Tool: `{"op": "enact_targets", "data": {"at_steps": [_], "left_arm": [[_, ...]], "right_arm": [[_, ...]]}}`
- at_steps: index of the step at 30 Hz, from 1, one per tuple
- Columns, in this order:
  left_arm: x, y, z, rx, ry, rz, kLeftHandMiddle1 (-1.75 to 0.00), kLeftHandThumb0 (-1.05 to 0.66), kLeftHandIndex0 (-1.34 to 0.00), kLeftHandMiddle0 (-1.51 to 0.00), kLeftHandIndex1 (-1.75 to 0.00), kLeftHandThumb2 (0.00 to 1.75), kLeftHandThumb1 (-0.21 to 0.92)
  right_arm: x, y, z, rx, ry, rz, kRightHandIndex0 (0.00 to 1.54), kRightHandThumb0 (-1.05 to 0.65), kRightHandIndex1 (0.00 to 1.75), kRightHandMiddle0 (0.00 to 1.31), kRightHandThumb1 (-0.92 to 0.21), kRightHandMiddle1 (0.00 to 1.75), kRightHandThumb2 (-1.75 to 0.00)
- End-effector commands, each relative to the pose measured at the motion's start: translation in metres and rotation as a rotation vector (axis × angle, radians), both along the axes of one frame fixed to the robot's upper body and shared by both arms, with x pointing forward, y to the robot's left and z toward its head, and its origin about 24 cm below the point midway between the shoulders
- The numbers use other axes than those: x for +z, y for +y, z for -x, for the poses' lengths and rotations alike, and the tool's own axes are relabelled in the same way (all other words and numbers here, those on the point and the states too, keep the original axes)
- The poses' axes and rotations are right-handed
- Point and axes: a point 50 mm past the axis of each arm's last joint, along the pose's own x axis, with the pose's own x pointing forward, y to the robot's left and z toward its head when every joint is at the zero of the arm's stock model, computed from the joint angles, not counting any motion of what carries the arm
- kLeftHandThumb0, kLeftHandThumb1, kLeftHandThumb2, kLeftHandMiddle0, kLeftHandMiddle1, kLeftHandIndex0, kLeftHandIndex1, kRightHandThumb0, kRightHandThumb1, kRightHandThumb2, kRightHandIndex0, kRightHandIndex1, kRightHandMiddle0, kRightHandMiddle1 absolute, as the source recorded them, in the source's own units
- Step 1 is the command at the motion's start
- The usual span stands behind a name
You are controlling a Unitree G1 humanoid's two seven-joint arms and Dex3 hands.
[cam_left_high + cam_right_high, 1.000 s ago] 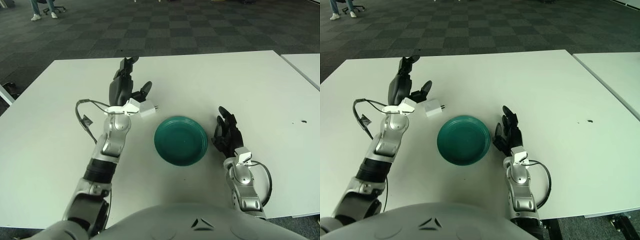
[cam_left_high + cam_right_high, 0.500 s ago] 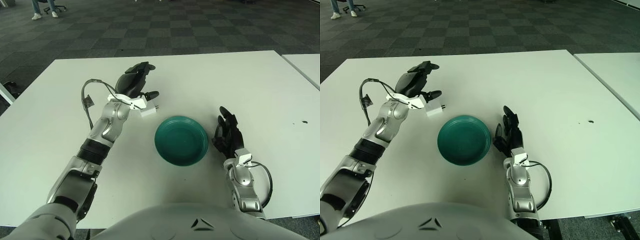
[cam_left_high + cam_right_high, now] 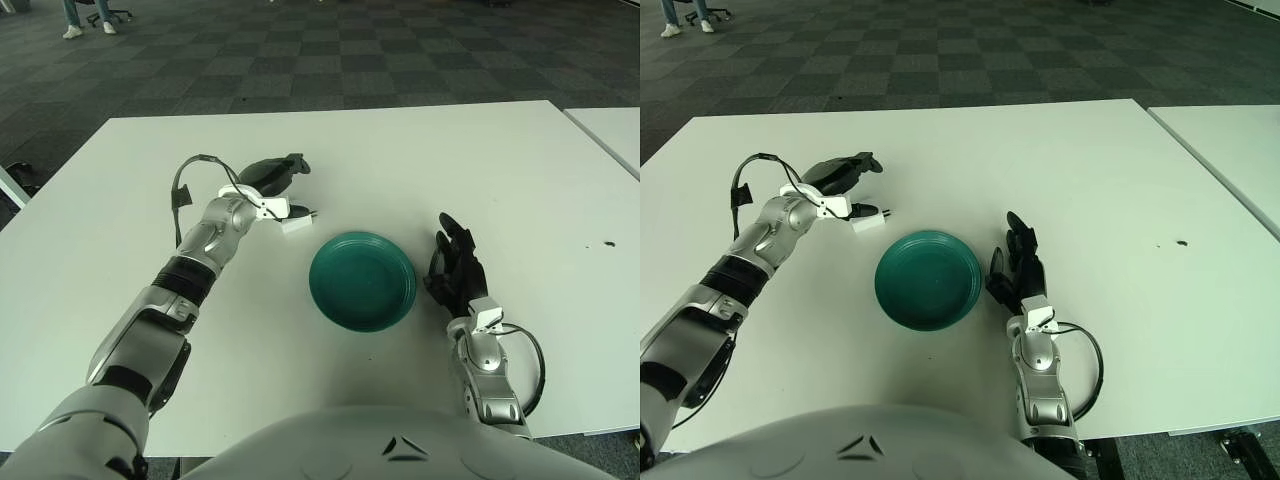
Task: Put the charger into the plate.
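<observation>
Left eye view: left hand (image 3: 272, 180) low over the charger (image 3: 293, 222).
Fingers stretched flat, gripping nothing; charger on the table (image 3: 520, 170) beside the plate (image 3: 362, 281). Right hand (image 3: 457, 268) right of the plate, fingers loosely spread.

G1 arms: silver shells, black joints.
Black three-finger left hand (image 3: 272, 172) and right hand (image 3: 455, 268); white wrist tags; black looped cables at the wrists.
</observation>
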Motion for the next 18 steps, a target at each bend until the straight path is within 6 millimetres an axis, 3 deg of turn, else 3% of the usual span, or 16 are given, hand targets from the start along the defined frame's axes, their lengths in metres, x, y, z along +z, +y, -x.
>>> {"op": "enact_targets", "data": {"at_steps": [1, 18], "left_arm": [[0.006, 0.002, -0.007, -0.025, 0.02, -0.039, 0.0, -1.05, -0.14, -0.28, -0.96, 0.53, 0.92], [-0.009, 0.007, -0.016, -0.021, 0.119, -0.062, 0.0, -1.05, -0.08, -0.26, -0.91, 0.59, 0.92]], "right_arm": [[-0.021, -0.001, 0.011, -0.014, 0.125, -0.006, 0.13, -0.88, 0.0, 0.0, -0.92, 0.37, -0.91], [-0.023, -0.001, 0.011, -0.012, 0.114, -0.012, 0.15, -0.85, 0.01, 0.0, -0.92, 0.41, -0.91]]}}
